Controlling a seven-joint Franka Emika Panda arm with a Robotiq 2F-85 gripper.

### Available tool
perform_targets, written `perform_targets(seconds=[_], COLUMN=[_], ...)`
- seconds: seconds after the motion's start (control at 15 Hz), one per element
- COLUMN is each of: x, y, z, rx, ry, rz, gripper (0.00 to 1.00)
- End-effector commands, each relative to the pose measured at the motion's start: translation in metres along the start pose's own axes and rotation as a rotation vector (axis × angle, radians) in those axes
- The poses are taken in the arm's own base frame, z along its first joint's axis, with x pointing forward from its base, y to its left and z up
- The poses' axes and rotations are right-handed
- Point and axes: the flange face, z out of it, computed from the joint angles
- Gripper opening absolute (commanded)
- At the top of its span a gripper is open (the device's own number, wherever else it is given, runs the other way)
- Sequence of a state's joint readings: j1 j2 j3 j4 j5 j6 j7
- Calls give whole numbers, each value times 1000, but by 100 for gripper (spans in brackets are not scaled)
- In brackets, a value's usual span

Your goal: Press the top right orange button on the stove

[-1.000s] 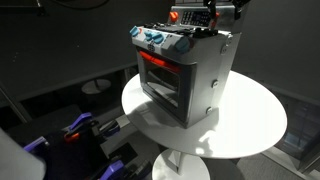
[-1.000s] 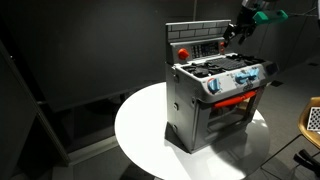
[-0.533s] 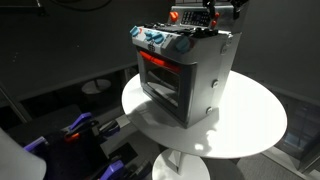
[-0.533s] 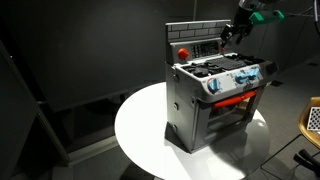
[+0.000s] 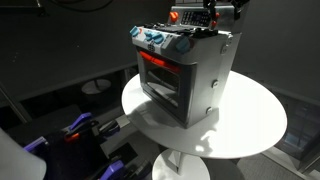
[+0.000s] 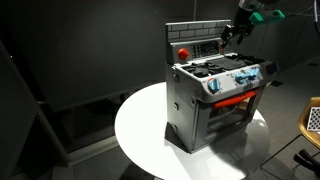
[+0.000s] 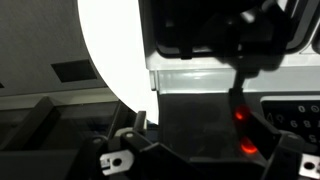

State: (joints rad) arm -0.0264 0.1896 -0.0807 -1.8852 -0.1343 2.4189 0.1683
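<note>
One stove [image 6: 215, 100], centre-right of frame, on white table [image 6: 140, 130]. Gripper [image 6: 232, 30] at its back panel, upper right; jaws: open/closed can't tell. Advice: push straight in, gently, no side-slip.

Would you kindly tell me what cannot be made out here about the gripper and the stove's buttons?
- Gripper: small and dark in both exterior views, cut by the top edge in an exterior view; open or shut unclear.
- Contact with the stove: too small to judge.
- Wrist view: dark and blurred; the red glows cannot be matched to a button.
</note>
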Motion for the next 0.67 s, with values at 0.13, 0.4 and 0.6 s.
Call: perform_targets(seconds=[0.13, 0.4, 0.6], x=[-8, -21, -31], y=[16, 22, 25], z=[-17, -30, -39], rx=[-16, -9, -3], ry=[-112, -208, -288], rz=[-14, -52, -89], gripper=[100, 100, 100])
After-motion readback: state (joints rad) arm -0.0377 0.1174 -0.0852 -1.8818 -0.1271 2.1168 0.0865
